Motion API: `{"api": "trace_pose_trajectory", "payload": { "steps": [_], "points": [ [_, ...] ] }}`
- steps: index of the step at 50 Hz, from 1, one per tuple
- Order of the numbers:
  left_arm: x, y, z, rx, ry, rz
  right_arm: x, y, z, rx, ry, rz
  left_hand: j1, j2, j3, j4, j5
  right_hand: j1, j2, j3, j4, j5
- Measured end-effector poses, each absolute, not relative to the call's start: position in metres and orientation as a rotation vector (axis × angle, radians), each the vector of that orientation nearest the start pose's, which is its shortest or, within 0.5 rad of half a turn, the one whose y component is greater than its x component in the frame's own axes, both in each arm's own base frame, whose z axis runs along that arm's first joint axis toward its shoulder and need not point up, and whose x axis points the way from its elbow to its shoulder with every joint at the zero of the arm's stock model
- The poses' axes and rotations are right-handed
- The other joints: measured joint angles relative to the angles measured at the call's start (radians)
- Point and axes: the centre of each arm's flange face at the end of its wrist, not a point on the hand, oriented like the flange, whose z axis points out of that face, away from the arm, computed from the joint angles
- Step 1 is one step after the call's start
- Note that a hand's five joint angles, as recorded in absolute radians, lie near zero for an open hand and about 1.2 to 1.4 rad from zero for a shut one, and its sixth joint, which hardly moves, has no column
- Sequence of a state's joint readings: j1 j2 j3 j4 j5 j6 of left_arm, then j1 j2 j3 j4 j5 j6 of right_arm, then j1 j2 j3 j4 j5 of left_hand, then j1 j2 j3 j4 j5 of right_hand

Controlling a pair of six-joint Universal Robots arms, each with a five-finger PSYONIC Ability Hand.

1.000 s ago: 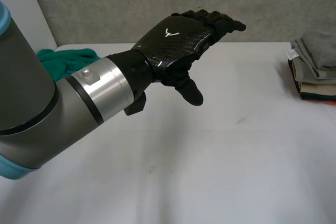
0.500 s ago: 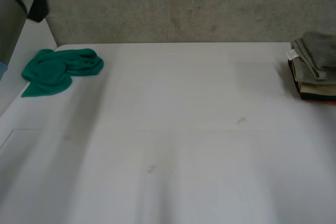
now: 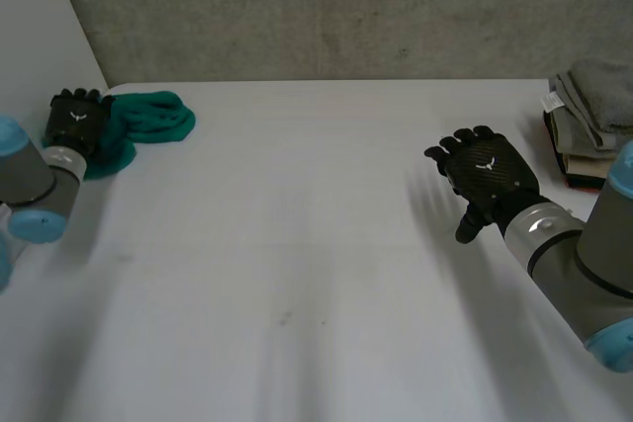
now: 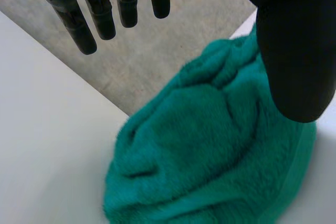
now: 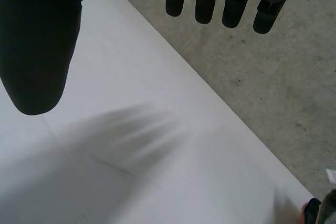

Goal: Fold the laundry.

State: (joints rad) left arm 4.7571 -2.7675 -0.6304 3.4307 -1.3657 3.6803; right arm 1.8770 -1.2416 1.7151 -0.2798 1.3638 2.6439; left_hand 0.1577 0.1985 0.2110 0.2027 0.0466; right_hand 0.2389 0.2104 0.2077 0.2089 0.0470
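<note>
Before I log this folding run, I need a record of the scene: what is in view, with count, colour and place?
green cloth: one, green, crumpled, at the table's far left corner
stack of folded cloths: one stack, grey and beige with a red layer low down, at the table's right edge
table: one, white, bare in the middle
floor: one, grey, behind the table
left hand: one, black, fingers straight, over the green cloth
right hand: one, black, fingers straight, above the table near the stack
</note>
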Motion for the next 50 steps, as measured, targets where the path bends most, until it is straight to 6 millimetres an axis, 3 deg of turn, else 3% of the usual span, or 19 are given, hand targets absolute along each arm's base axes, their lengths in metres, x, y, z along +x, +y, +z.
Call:
{"api": "trace_pose_trajectory", "payload": {
  "steps": [6, 9, 15, 17, 19, 26, 29, 33, 37, 39, 40, 42, 43, 44, 45, 46, 47, 48, 50],
  "points": [
    [-0.123, -0.545, 0.084, 0.697, 1.851, -2.047, 0.243, -0.280, 0.181, -1.109, 2.110, -1.998, 0.026, 0.002, 0.001, 0.002, 0.000, 0.000, 0.000, 0.000, 0.000, 0.000],
    [-0.121, -0.551, 0.081, 0.707, 1.799, -2.048, 0.242, -0.279, 0.179, -1.106, 2.111, -2.002, 0.154, 0.101, 0.081, 0.089, 0.078, 0.000, 0.000, 0.000, 0.000, 0.000],
    [-0.122, -0.557, 0.081, 0.729, 1.736, -2.050, 0.240, -0.277, 0.175, -1.107, 2.122, -1.990, 0.470, 0.408, 0.388, 0.400, 0.374, 0.000, 0.000, 0.000, 0.000, 0.000],
    [-0.123, -0.557, 0.081, 0.737, 1.727, -2.051, 0.240, -0.277, 0.175, -1.107, 2.125, -1.987, 0.874, 0.769, 0.752, 0.765, 0.725, 0.000, 0.000, 0.000, 0.000, 0.000],
    [-0.123, -0.557, 0.081, 0.742, 1.719, -2.053, 0.240, -0.276, 0.174, -1.107, 2.128, -1.985, 1.017, 0.942, 0.922, 0.938, 0.901, 0.000, 0.000, 0.000, 0.000, 0.000],
    [-0.131, -0.556, 0.088, 0.740, 1.698, -2.071, 0.239, -0.277, 0.174, -1.106, 2.132, -1.986, 1.018, 0.994, 0.977, 0.993, 0.924, 0.000, 0.000, 0.000, 0.000, 0.000],
    [-0.146, -0.549, 0.110, 0.740, 1.701, -2.098, 0.239, -0.277, 0.175, -1.103, 2.131, -1.992, 1.018, 0.995, 0.977, 0.993, 0.924, 0.000, 0.000, 0.000, 0.000, 0.000],
    [-0.166, -0.530, 0.157, 0.721, 1.709, -2.170, 0.238, -0.278, 0.178, -1.099, 2.128, -2.001, 1.018, 0.996, 0.977, 0.993, 0.924, 0.000, 0.000, 0.000, 0.000, 0.000],
    [-0.197, -0.492, 0.227, 0.670, 1.686, -2.361, 0.238, -0.278, 0.180, -1.096, 2.125, -2.008, 1.018, 0.998, 0.980, 0.997, 0.924, 0.000, 0.000, 0.000, 0.000, 0.000],
    [-0.202, -0.484, 0.238, 0.661, 1.678, -2.400, 0.238, -0.277, 0.180, -1.096, 2.125, -2.009, 1.018, 0.998, 0.980, 0.997, 0.924, 0.000, 0.000, 0.000, 0.000, 0.000],
    [-0.216, -0.462, 0.269, 0.633, 1.649, -2.513, 0.238, -0.277, 0.180, -1.096, 2.124, -2.009, 1.018, 0.998, 0.981, 0.997, 0.924, 0.000, 0.000, 0.000, 0.000, 0.000],
    [-0.223, -0.448, 0.287, 0.613, 1.629, -2.587, 0.237, -0.277, 0.180, -1.096, 2.125, -2.008, 0.910, 0.908, 0.891, 0.906, 0.839, 0.000, 0.000, 0.000, 0.000, 0.000],
    [-0.226, -0.443, 0.291, 0.609, 1.629, -2.608, 0.237, -0.276, 0.180, -1.096, 2.126, -2.006, 0.795, 0.783, 0.790, 0.803, 0.742, 0.000, 0.000, 0.000, 0.000, 0.000],
    [-0.227, -0.441, 0.291, 0.610, 1.635, -2.612, 0.237, -0.276, 0.179, -1.097, 2.127, -2.005, 0.537, 0.560, 0.573, 0.582, 0.528, 0.000, 0.000, 0.000, 0.000, 0.000],
    [-0.228, -0.441, 0.289, 0.615, 1.646, -2.605, 0.237, -0.276, 0.179, -1.098, 2.128, -2.003, 0.461, 0.496, 0.488, 0.517, 0.464, 0.000, 0.000, 0.000, 0.000, 0.000],
    [-0.227, -0.442, 0.283, 0.624, 1.662, -2.585, 0.237, -0.276, 0.179, -1.099, 2.129, -2.001, 0.193, 0.259, 0.255, 0.277, 0.228, 0.000, 0.000, 0.000, 0.000, 0.000],
    [-0.226, -0.445, 0.277, 0.635, 1.678, -2.558, 0.237, -0.275, 0.178, -1.099, 2.130, -1.999, 0.193, 0.259, 0.255, 0.277, 0.228, 0.000, 0.000, 0.000, 0.000, 0.000],
    [-0.224, -0.448, 0.268, 0.648, 1.699, -2.520, 0.237, -0.275, 0.178, -1.100, 2.130, -1.997, 0.030, 0.056, 0.048, 0.055, 0.038, 0.000, 0.000, 0.000, 0.000, 0.000],
    [-0.216, -0.459, 0.241, 0.691, 1.750, -2.399, 0.237, -0.275, 0.177, -1.102, 2.131, -1.994, 0.023, 0.009, -0.003, -0.003, 0.000, 0.000, 0.000, 0.000, 0.000, 0.000]
  ]
}}
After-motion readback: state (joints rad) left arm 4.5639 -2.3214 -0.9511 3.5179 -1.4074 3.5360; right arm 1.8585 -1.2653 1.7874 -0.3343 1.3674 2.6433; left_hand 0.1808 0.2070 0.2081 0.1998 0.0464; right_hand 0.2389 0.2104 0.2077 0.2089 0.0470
